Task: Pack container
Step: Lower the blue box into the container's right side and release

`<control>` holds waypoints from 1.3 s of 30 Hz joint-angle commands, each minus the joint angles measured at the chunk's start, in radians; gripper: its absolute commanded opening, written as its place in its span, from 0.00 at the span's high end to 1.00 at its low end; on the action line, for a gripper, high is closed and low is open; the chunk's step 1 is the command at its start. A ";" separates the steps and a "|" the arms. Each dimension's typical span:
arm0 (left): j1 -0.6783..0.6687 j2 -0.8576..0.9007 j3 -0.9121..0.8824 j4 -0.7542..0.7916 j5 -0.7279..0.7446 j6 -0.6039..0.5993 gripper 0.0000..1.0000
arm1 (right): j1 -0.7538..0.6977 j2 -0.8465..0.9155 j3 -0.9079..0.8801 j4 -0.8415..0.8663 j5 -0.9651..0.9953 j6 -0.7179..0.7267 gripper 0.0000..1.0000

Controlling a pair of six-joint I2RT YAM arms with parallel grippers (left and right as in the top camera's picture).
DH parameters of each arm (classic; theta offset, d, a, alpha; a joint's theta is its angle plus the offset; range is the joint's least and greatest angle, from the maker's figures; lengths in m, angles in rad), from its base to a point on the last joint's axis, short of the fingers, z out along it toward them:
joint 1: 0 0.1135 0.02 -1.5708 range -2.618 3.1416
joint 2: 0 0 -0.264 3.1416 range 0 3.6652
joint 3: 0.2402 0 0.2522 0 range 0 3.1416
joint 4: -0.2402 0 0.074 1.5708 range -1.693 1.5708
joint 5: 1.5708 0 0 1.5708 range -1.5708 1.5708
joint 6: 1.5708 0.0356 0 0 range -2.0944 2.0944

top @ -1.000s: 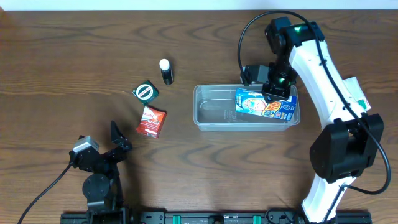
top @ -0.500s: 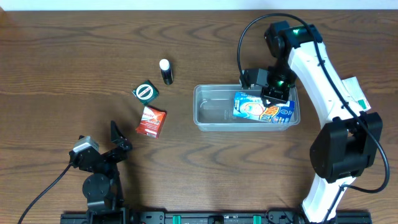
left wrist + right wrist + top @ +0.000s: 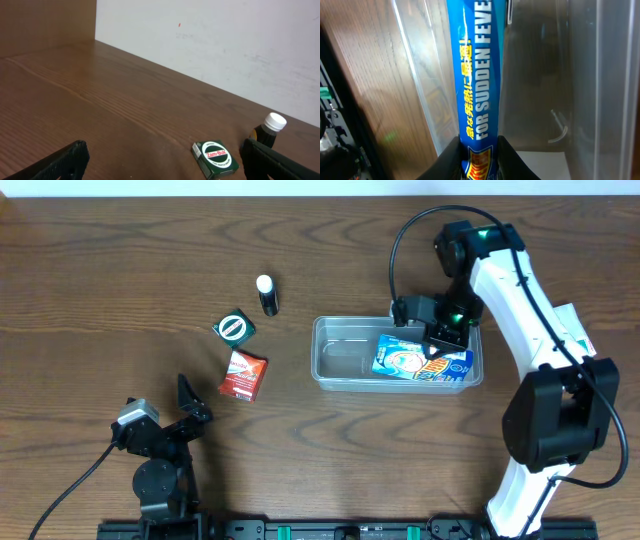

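The clear plastic container (image 3: 340,355) sits right of centre on the table; its wall also shows in the right wrist view (image 3: 420,90). My right gripper (image 3: 441,346) is shut on a blue printed box (image 3: 405,358) and holds it low inside the container's right half. In the right wrist view the box (image 3: 477,70) is pinched edge-on between the fingers (image 3: 479,155). My left gripper (image 3: 160,160) is open and empty near the table's front left, also visible in the overhead view (image 3: 185,405).
A green Zam-Buk box (image 3: 234,328), a small dark bottle with a white cap (image 3: 266,294) and a red packet (image 3: 243,375) lie left of the container. The green box (image 3: 216,157) and bottle (image 3: 267,131) show ahead of the left gripper.
My right gripper has lowered the blue box deeper into the container and shifted it slightly left. The left arm has not moved.
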 commanded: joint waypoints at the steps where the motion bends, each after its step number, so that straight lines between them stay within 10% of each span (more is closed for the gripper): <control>1: 0.002 -0.006 -0.023 -0.032 -0.005 0.021 0.02 | -0.015 -0.013 -0.031 -0.001 -0.031 -0.045 0.79; 22: 0.002 -0.006 -0.023 -0.032 -0.005 0.021 0.02 | -0.015 -0.013 -0.113 0.035 0.005 -0.122 0.89; 39: 0.002 -0.006 -0.023 -0.032 -0.005 0.021 0.02 | -0.015 -0.014 -0.140 0.225 0.162 0.044 0.49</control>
